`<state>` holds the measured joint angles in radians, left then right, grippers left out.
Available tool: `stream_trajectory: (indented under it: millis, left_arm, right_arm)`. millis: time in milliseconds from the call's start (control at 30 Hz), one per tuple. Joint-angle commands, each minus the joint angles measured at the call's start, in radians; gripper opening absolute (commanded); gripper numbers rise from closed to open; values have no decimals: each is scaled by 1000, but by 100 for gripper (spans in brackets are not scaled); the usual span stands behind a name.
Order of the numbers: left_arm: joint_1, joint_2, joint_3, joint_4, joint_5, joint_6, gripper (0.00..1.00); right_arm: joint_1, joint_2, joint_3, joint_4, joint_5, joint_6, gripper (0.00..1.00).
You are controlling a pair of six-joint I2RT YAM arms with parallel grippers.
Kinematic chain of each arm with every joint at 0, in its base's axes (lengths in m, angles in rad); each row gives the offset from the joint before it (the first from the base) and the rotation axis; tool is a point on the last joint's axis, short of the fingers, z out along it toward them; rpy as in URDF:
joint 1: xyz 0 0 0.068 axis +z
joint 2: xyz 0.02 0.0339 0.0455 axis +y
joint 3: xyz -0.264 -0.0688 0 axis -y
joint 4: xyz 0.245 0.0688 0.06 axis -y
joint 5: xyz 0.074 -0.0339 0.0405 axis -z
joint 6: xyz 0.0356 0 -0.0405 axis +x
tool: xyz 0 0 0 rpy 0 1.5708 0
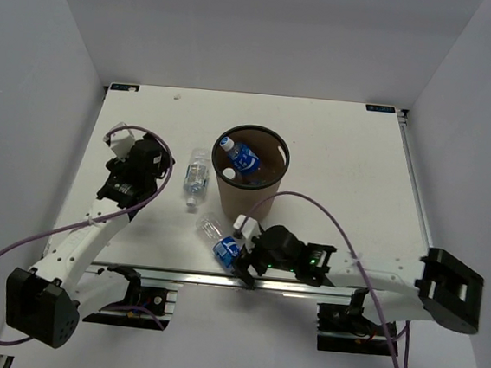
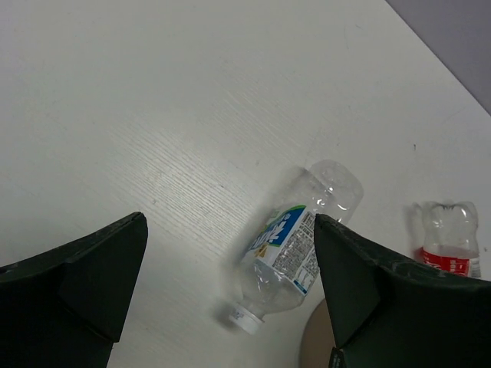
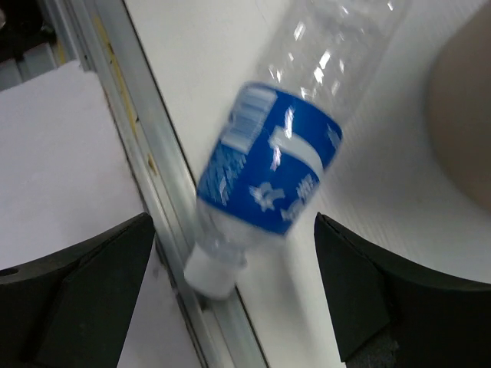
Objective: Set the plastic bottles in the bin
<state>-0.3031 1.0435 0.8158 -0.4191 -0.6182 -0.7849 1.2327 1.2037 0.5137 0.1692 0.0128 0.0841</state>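
Observation:
The brown bin (image 1: pixel 262 194) stands mid-table with a blue-labelled bottle (image 1: pixel 246 160) inside it. A clear bottle (image 1: pixel 196 177) lies on the table left of the bin; in the left wrist view this bottle (image 2: pixel 295 245) lies ahead and right of my open left gripper (image 2: pixel 230 222), untouched. Another bottle (image 1: pixel 219 239) lies near the front edge. My right gripper (image 3: pixel 234 218) is open around that blue-labelled bottle (image 3: pixel 268 169), without touching it. Its white cap (image 3: pixel 211 276) rests on the front rail. In the top view my right gripper hovers low and my left gripper (image 1: pixel 147 170) higher.
A clear bottle with a red label (image 2: pixel 451 241) lies beyond the left gripper's right finger. The aluminium rail (image 3: pixel 146 161) runs along the table's front edge. White walls enclose the table on three sides. The bin's side (image 3: pixel 464 115) is close to the right gripper.

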Motion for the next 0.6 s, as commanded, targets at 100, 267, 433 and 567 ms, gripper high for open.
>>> stream_trajectory:
  millis: [100, 267, 433, 567]
  left_arm:
    - [7, -97, -26, -17, 0, -19, 98]
    - [9, -111, -40, -1, 23, -22, 98]
    - [10, -94, -43, -14, 6, -30, 98]
    - [13, -88, -46, -9, 8, -28, 98]
  right_arm:
    - [80, 241, 166, 148, 207, -18, 89]
    - [90, 335, 177, 272, 297, 22, 89]
    - [90, 422, 203, 323, 391, 11, 90]
    - [88, 442, 217, 352, 285, -24, 76]
